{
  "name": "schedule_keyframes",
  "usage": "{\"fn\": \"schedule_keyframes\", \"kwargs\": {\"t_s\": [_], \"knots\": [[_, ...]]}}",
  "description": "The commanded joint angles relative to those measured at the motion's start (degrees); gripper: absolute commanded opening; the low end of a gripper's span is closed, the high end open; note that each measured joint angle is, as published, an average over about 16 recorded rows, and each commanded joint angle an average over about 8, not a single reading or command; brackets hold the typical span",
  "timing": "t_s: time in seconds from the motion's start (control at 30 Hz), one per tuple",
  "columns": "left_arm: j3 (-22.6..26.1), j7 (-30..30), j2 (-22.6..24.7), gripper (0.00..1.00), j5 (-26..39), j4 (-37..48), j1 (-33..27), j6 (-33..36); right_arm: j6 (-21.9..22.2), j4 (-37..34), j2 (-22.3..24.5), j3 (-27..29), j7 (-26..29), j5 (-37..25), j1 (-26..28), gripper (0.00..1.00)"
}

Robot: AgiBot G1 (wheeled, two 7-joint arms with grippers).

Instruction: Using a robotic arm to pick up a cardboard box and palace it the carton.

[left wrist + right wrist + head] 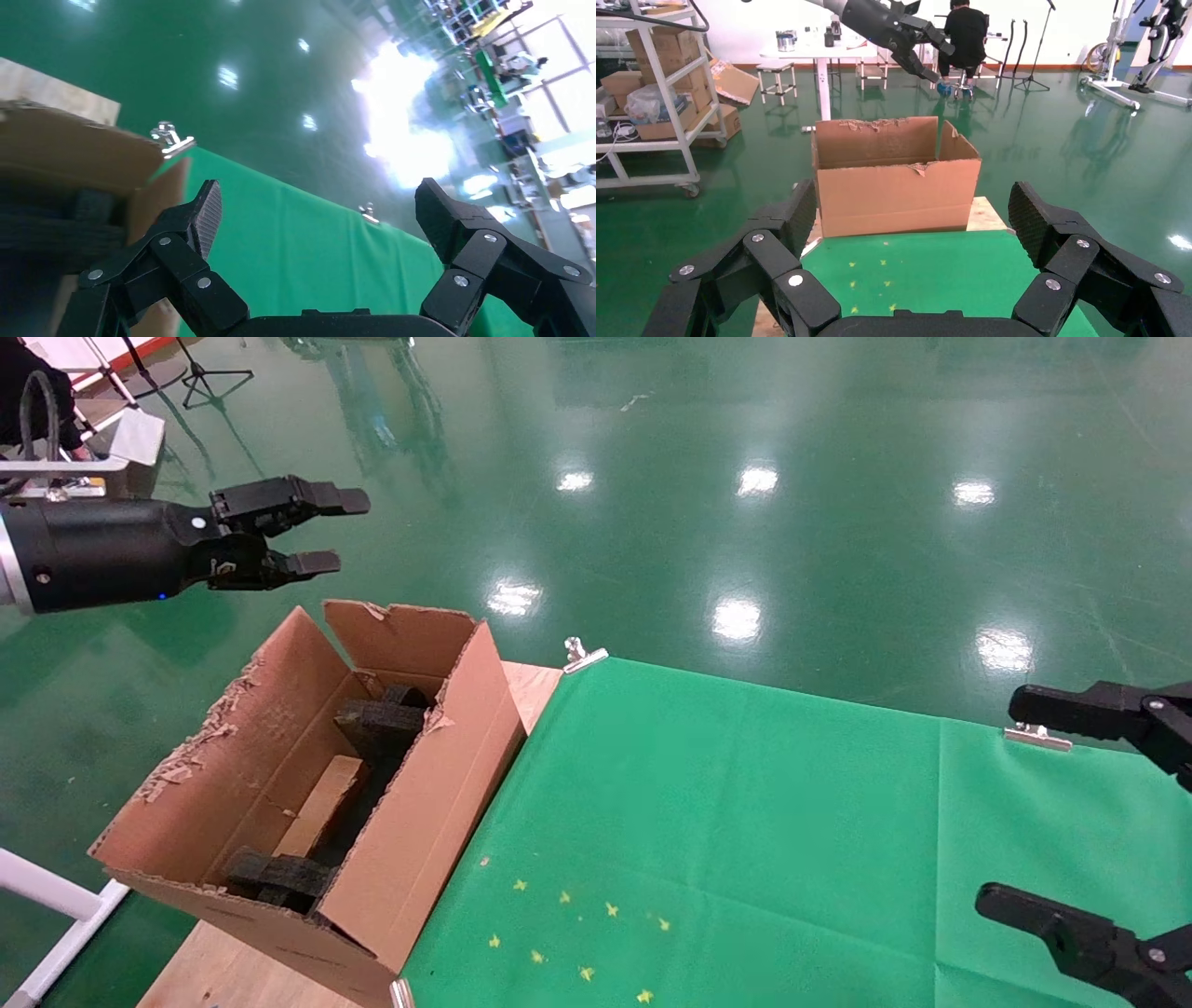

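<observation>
Green cloth [745, 822] covering table | cardboard box [321, 808] lying inside carton [419, 803] | left gripper [321, 533] hovering above, open, empty | right gripper [1071, 822] idling wide open, empty

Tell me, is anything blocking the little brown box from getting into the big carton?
Nothing is: the small brown cardboard box already lies inside the large brown corrugated carton, among the black foam pieces. The left hand hovers open and empty above the carton's far end. The right hand is open over the green cloth.

My left gripper [321, 532] hangs open above the carton's [424, 803] far end; my right gripper [1034, 812], well aside, gapes wide.
</observation>
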Motion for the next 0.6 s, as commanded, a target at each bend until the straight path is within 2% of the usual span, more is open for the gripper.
{"fn": "schedule_keyframes", "kwargs": {"t_s": [0.03, 0.2, 0.6], "knots": [[0.3, 0.1, 0.0, 1.00, 0.4, 0.2, -0.1, -0.5, 0.0, 0.0, 0.0, 0.0, 0.0, 0.0, 0.0, 1.00], [-0.9, 2.1, 0.0, 1.00, -1.1, -3.6, 2.7, -0.6, 0.0, 0.0, 0.0, 0.0, 0.0, 0.0, 0.0, 1.00], [-6.3, 10.0, 0.0, 1.00, -7.7, -19.1, 13.8, -1.0, 0.0, 0.0, 0.0, 0.0, 0.0, 0.0, 0.0, 1.00]]}}
